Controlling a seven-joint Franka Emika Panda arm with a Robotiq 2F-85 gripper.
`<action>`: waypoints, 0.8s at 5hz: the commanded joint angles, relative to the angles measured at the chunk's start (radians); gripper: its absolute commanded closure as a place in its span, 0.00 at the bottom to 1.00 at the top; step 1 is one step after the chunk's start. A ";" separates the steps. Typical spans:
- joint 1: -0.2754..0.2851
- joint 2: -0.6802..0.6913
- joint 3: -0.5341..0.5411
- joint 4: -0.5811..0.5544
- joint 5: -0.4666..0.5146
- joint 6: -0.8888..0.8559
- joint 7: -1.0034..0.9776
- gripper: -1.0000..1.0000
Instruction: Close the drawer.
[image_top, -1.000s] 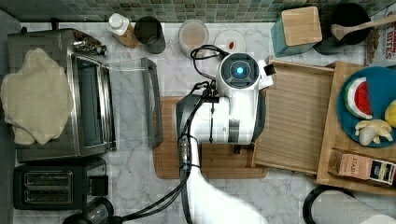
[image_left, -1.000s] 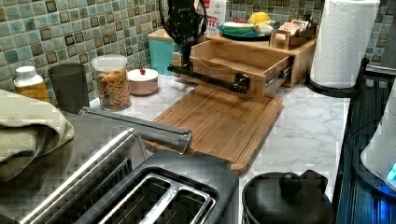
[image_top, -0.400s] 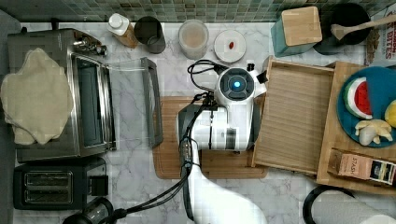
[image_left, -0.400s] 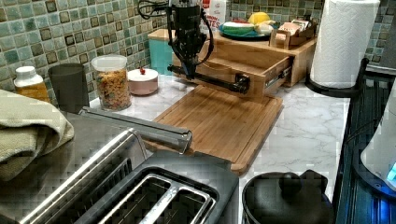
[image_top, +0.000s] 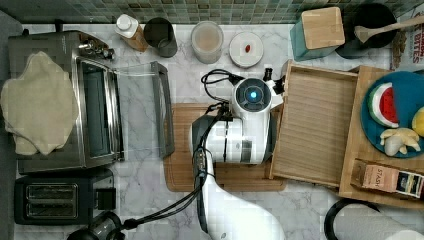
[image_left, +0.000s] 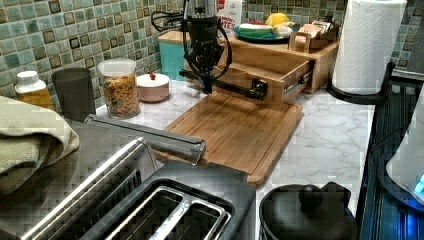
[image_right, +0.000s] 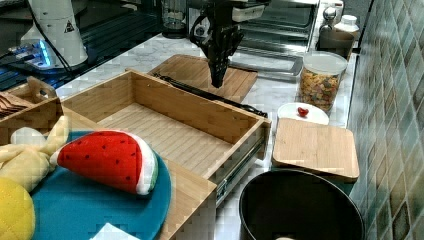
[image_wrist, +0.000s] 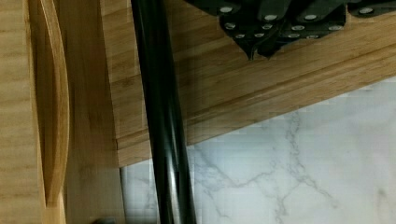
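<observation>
Gripper: the black gripper is seen pointing down, its tip just beside the drawer's black bar handle; the fingertips look pressed together, holding nothing.
Drawer: the shallow light-wood drawer is pulled well out from the wooden stand that bears the blue plate, above the flat bamboo cutting board.
Progress: nothing is closed yet; the whole push is judged to remain.
Views: the drawer's metal slide rail is shown in the right view, while the top view is not blocked there by the white arm.

Our white, rounded robot arm
We see a blue-lit cap, black cables, and a black, screw-studded claw.
</observation>
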 joint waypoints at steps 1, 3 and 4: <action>-0.068 -0.006 -0.048 -0.030 -0.052 0.143 -0.179 1.00; -0.152 0.006 -0.077 0.010 0.016 0.137 -0.338 1.00; -0.198 0.026 -0.095 0.091 0.033 0.045 -0.374 1.00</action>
